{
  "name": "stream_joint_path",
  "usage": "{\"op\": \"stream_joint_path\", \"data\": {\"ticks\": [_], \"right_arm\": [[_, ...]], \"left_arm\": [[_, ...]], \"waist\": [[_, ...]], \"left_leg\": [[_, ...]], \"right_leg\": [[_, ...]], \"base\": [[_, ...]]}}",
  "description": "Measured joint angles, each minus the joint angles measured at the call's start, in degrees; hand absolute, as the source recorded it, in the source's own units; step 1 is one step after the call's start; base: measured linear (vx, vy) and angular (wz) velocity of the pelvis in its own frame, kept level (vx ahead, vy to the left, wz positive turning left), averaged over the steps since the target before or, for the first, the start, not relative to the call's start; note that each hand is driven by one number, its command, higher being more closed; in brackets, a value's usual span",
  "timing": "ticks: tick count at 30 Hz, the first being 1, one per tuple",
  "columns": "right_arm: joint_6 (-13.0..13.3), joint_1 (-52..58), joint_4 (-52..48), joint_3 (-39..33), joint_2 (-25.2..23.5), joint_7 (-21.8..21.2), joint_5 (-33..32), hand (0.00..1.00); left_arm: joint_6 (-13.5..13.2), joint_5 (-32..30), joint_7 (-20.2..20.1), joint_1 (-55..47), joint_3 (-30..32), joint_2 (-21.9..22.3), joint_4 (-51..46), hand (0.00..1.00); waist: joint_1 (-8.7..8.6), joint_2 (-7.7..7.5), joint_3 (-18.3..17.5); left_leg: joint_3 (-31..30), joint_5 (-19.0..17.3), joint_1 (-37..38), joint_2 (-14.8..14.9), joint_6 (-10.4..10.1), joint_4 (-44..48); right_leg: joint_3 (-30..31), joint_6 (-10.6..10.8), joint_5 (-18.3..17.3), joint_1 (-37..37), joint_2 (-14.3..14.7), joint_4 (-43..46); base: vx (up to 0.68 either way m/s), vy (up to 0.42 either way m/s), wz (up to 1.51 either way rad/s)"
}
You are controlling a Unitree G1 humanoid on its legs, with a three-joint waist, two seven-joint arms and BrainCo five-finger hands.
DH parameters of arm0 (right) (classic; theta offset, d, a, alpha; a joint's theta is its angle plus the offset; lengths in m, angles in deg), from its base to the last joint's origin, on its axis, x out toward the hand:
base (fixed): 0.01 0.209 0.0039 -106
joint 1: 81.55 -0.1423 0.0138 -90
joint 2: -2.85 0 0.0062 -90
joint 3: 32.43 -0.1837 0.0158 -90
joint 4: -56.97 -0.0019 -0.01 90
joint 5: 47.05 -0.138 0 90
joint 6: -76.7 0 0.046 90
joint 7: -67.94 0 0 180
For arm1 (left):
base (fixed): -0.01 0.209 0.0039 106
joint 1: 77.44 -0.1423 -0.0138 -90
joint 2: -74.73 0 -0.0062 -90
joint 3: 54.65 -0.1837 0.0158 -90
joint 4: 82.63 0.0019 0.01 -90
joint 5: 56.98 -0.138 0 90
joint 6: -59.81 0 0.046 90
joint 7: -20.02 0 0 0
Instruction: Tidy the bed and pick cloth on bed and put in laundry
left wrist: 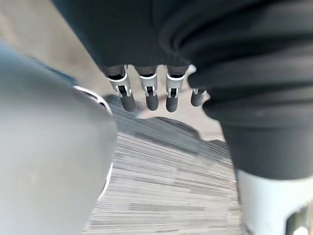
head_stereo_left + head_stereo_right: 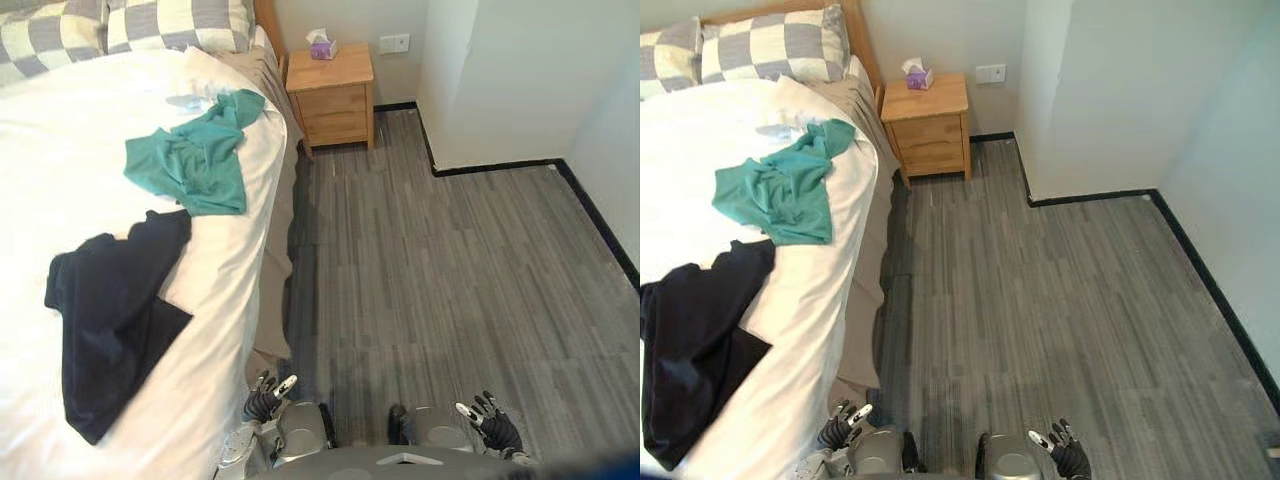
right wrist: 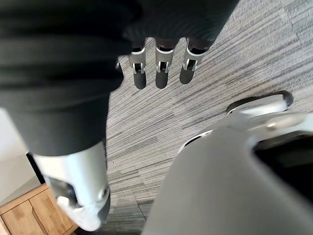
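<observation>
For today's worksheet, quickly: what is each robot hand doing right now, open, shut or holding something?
Left hand: open, holding nothing.
Right hand: open, holding nothing.

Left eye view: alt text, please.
A white bed with a green cloth and a black cloth lying crumpled on it, the black one nearer the robot. The left hand and right hand hang open and empty at the bottom edge. A wooden nightstand with a tissue box stands by the bed's head.

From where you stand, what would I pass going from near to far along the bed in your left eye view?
First the crumpled black cloth, then the crumpled teal cloth, last the grey-and-white checked pillows.
</observation>
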Motion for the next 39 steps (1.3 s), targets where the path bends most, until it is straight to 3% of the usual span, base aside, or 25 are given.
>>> {"op": "stream_joint_path", "data": {"ticks": [1, 5, 6, 7, 8, 9, 12, 13, 14, 15, 17, 18, 20, 24, 26, 27, 28, 29, 30, 32, 33, 34, 35, 39], "right_arm": [[0.0, 0.6, -1.4, 1.3, 0.0, 1.0, 0.4, 0.0], [0.1, 1.2, -2.3, 2.6, 0.0, 2.5, 1.1, 0.0], [0.3, 1.3, -2.3, 2.8, 0.1, 2.7, 1.5, 0.0], [0.4, 1.3, -2.2, 3.0, 0.2, 2.8, 2.3, 0.0], [0.3, 0.9, -1.4, 3.8, -0.5, 3.1, 3.5, 0.0], [0.4, 1.0, -0.9, 3.9, -1.0, 3.2, 5.0, 0.0], [0.4, 0.9, 0.6, 1.9, -2.5, 4.3, 5.6, 0.0], [0.4, 0.9, 1.0, 1.7, -2.7, 4.6, 5.7, 0.0], [0.4, 0.9, 1.7, 1.8, -2.9, 4.8, 6.1, 0.0], [0.4, 0.8, 2.3, 1.8, -2.7, 4.6, 6.4, 0.0], [0.2, 0.2, 3.4, 1.7, -3.0, 4.6, 6.4, 0.0], [0.2, 0.2, 3.2, 1.7, -2.4, 5.0, 6.4, 0.0], [-0.2, 0.0, 3.2, 1.9, -2.0, 5.9, 6.5, 0.0], [-1.3, -1.4, 3.3, 1.3, -1.9, 7.4, 6.5, 0.0], [-1.8, -1.8, 3.2, 1.2, -1.8, 7.8, 6.3, 0.0], [-2.0, -1.8, 3.2, 1.1, -2.1, 7.9, 5.4, 0.0], [-2.9, -1.6, 3.3, 1.1, -2.7, 8.0, 4.1, 0.0], [-3.5, -1.4, 3.9, 0.3, -2.1, 7.8, 3.0, 0.0], [-4.4, -1.8, 4.3, -1.4, -1.5, 7.9, 2.4, 0.0], [-4.6, -1.7, 3.7, -3.3, -1.6, 7.4, 0.7, 0.0], [-5.0, -1.2, 3.0, -3.0, -1.6, 7.0, 0.2, 0.0], [-5.2, -1.0, 3.0, -2.2, -1.8, 6.6, 0.2, 0.0], [-5.3, -0.8, 3.3, -2.5, -1.7, 6.4, -0.4, 0.0], [-5.4, -0.6, 3.8, -5.0, -2.5, 5.4, -0.3, 0.0]], "left_arm": [[-0.2, 1.3, 0.0, -0.4, 0.1, 0.0, -0.2, 0.0], [-0.8, 2.3, -0.2, -1.1, 1.4, 0.3, -1.0, 0.0], [-0.9, 2.4, -0.2, -1.2, 1.5, 0.3, -1.0, 0.0], [-1.2, 3.6, -0.4, -1.5, 1.6, 0.4, -0.9, 0.0], [-1.2, 4.5, -0.9, -1.7, 2.2, -0.3, -0.9, 0.0], [-1.4, 4.6, -1.2, -1.7, 2.4, -0.8, -0.9, 0.0], [-1.8, 4.6, -1.5, -1.6, 2.4, -1.5, -0.5, 0.0], [-1.7, 4.5, -1.5, -1.6, 2.1, -1.8, -0.3, 0.0], [-1.6, 4.3, -1.5, -1.8, 1.4, -2.3, 0.3, 0.0], [-1.4, 4.2, -1.6, -2.0, 0.9, -2.7, 0.9, 0.0], [-1.2, 4.2, -1.6, -1.5, 0.4, -3.8, 2.0, 0.0], [-1.1, 4.2, -1.6, -1.5, -0.5, -3.9, 3.1, 0.0], [-1.1, 4.6, -1.7, -1.6, -2.3, -3.7, 4.4, 0.0], [-0.4, 6.9, -2.1, -0.2, -3.9, -3.6, 5.7, 0.0], [0.6, 6.9, -2.2, 1.3, -4.0, -3.7, 6.6, 0.0], [0.7, 6.8, -2.2, 1.9, -4.0, -4.0, 6.9, 0.0], [0.7, 6.7, -2.2, 1.9, -4.0, -4.6, 6.8, 0.0], [1.0, 6.7, -1.9, 2.0, -3.9, -4.2, 7.6, 0.0], [1.5, 6.1, -2.0, 2.4, -4.3, -3.2, 7.6, 0.0], [1.6, 5.5, -2.3, 3.2, -5.1, -1.6, 6.3, 0.0], [1.7, 5.4, -2.3, 3.1, -4.4, -1.3, 6.4, 0.0], [1.8, 5.3, -2.3, 3.0, -3.7, -1.7, 6.1, 0.0], [2.5, 4.1, -2.2, 3.1, -2.7, -1.5, 7.0, 0.0], [3.9, 3.4, -2.2, 3.4, -0.5, -0.9, 6.8, 0.0]], "waist": [[-0.04, -0.26, 0.2], [-0.01, -0.65, 0.1], [-0.01, -0.74, 0.1], [0.05, -0.75, -0.1], [0.35, -2.07, -1.3], [1.09, -3.21, -2.5], [1.51, -4.09, -3.1], [1.66, -4.38, -3.3], [1.7, -4.7, -3.8], [1.8, -5.43, -4.9], [1.4, -6.59, -5.4], [0.68, -5.93, -5.4], [-0.22, -4.7, -5.6], [-1.87, -3.5, -4.8], [-2.4, -3.08, -3.3], [-2.56, -3.54, -2.4], [-2.47, -4.66, -2.3], [-2.51, -4.05, -1.5], [-1.39, -2.31, -1.2], [-2.23, -1.04, 0.0], [-2.39, -1.13, -0.3], [-2.14, -1.66, -0.6], [-1.8, -1.81, -0.1], [-2.33, -1.38, -1.1]], "left_leg": [[2.8, 1.0, -1.5, -0.3, 1.1, -4.0], [6.0, 6.1, -3.3, -0.3, 1.6, -13.7], [6.2, 7.9, -3.1, -0.3, 1.8, -16.7], [6.2, 11.4, -2.7, 0.0, 3.4, -18.8], [7.7, 11.7, -2.1, -1.3, 8.9, -17.9], [9.0, 9.3, -2.6, -1.4, 9.0, -16.1], [9.1, 5.7, -1.7, -1.4, 12.4, -11.1], [9.0, 5.3, -0.6, -1.9, 12.7, -11.1], [8.9, 4.2, 1.1, -3.3, 12.5, -12.2], [8.7, 0.9, 3.7, -5.1, 11.1, -15.4], [8.7, 0.1, 7.2, -8.2, 10.0, -18.0], [8.8, 0.1, 10.6, -8.7, 10.0, -19.8], [8.7, 1.0, 15.6, -8.6, 9.4, -23.6], [5.9, 2.1, 22.0, -6.5, 7.4, -29.6], [3.1, 1.2, 23.7, -4.0, 5.4, -30.3], [0.7, 0.8, 25.1, -3.0, 3.7, -31.2], [-1.8, -0.1, 26.1, -3.1, 2.3, -31.4], [-3.9, -0.7, 27.3, -2.4, 1.1, -31.4], [-6.3, -0.4, 27.6, -2.5, 0.2, -32.3], [-7.9, 3.4, 27.8, -3.8, 2.0, -33.2], [-8.6, 2.1, 29.1, -2.7, 0.8, -33.8], [-8.7, 0.6, 29.8, -2.5, -0.4, -33.6], [-10.0, -1.9, 31.0, -1.6, -1.5, -33.3], [-11.4, -2.3, 32.7, 1.3, -0.9, -32.7]], "right_leg": [[1.8, 0.5, -0.9, 1.7, -0.7, -0.9], [4.4, 2.7, -4.0, 4.9, -1.8, -1.7], [5.1, 3.7, -5.3, 5.9, -2.1, -1.7], [6.0, 4.8, -7.1, 7.0, -2.4, -1.5], [6.6, 5.4, -8.6, 7.6, -4.4, -1.4], [6.1, 6.5, -7.8, 7.7, -5.1, -1.3], [2.7, 6.9, -3.3, 9.3, -6.2, 0.6], [2.2, 7.6, -2.5, 9.1, -6.6, 3.6], [1.6, 9.1, -1.7, 7.2, -8.0, 10.1], [0.4, 10.7, -0.9, 2.6, -9.5, 20.0], [0.0, 11.4, 2.7, -4.3, -13.7, 36.0], [-1.4, 10.9, 2.5, -7.2, -15.2, 43.9], [-4.6, 9.6, 1.3, -10.9, -16.3, 48.4], [-10.2, 8.9, -3.0, -16.9, -13.9, 38.5], [-11.9, 8.8, -2.3, -18.6, -11.4, 28.5], [-11.6, 8.8, 1.0, -18.8, -10.5, 18.8], [-10.9, 8.5, 6.6, -18.0, -11.2, 8.7], [-12.3, 5.5, 8.1, -15.8, -10.3, 9.1], [-14.5, 6.5, 7.3, -14.7, -10.2, 9.6], [-14.1, 8.3, 4.7, -18.7, -12.1, 21.4], [-10.9, 7.6, 2.5, -20.8, -11.5, 22.5], [-9.1, 7.3, 2.8, -20.5, -11.3, 19.1], [-10.3, 5.5, -1.0, -20.2, -10.9, 22.3], [-12.3, 5.5, -10.6, -20.6, -10.1, 30.1]], "base": [[0.32, 0.167, -0.62], [0.39, 0.242, -0.48], [0.41, 0.255, -0.36], [0.54, 0.349, -0.44], [0.56, 0.339, -0.47], [0.57, 0.313, -0.4], [0.54, 0.241, -0.09], [0.43, 0.199, 0.09], [0.43, 0.197, -0.05], [0.39, 0.175, -0.07], [0.27, 0.073, 0.01], [0.3, 0.023, 0.07], [0.32, 0.021, 0.09], [0.32, -0.116, 0.29], [0.33, -0.321, 0.67], [0.32, -0.353, 0.91], [0.36, -0.379, 1.05], [0.39, -0.33, 0.77], [0.34, -0.262, 0.66], [0.22, -0.216, 0.68], [0.12, -0.184, 0.52], [0.22, -0.308, 0.44], [0.23, -0.268, 0.27], [0.31, -0.277, 0.22]]}}
